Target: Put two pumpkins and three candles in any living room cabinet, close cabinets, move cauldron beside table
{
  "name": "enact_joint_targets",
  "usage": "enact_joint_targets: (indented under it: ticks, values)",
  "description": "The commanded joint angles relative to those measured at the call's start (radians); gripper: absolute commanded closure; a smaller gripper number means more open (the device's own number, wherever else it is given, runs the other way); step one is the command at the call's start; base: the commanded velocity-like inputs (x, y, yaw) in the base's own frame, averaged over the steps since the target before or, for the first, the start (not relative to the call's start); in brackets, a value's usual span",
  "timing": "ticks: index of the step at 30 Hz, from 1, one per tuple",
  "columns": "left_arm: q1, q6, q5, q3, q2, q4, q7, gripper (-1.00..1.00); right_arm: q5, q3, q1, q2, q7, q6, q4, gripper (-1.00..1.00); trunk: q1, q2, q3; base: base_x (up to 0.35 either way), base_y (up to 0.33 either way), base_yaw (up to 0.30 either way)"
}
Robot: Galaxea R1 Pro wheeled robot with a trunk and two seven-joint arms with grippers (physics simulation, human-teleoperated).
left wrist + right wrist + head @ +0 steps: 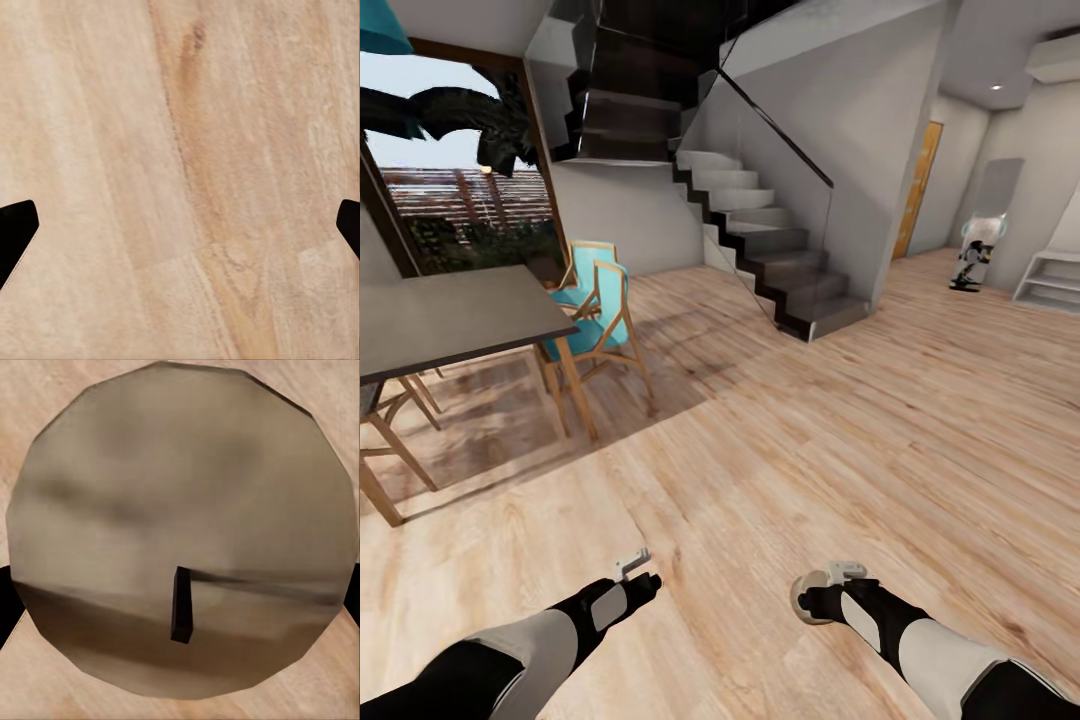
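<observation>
A short grey-tan candle [180, 495] with a dark wick is seen end-on in the right wrist view, with dark fingertips [6, 600] at both of its sides. In the head view the same candle [800, 592] sits in my right gripper [822, 597], which is shut on it low over the plank floor. My left gripper [632, 564] hangs beside it at about the same height. It is open, and in the left wrist view my left gripper [180, 225] has only bare wood floor between its tips.
A dark dining table [450, 320] with turquoise chairs [595, 320] stands at the left before a large window [460, 200]. A staircase [770, 240] with a glass rail rises ahead. A hallway with a wooden door [917, 190] opens at the right. Light plank floor [840, 430] stretches ahead.
</observation>
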State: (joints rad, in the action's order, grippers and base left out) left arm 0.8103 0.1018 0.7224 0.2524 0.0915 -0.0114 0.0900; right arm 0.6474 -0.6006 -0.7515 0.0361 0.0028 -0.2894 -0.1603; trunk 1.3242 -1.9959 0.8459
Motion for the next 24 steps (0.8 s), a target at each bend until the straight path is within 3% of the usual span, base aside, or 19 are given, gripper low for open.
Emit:
enact_joint_targets:
  ticks: [1,12,24]
  values:
    - [0.001,0.002,0.008,0.008,0.001,-0.001,0.003,-1.00,0.003,-0.005,0.000,0.001,0.000,-0.005,-0.002,1.00,-0.004,0.007,-0.003,0.000,0.000,0.218]
    - [0.001,-0.001,0.008,0.008,0.003,-0.004,0.003,-1.00,0.003,-0.004,0.000,0.002,0.000,-0.005,-0.002,1.00,-0.046,0.084,-0.050,0.000,0.000,0.217]
    - [0.001,-0.001,0.008,0.008,0.010,-0.004,0.003,-1.00,0.003,-0.004,0.000,0.002,-0.001,-0.005,-0.002,1.00,-0.092,0.168,-0.099,0.000,0.000,0.117]
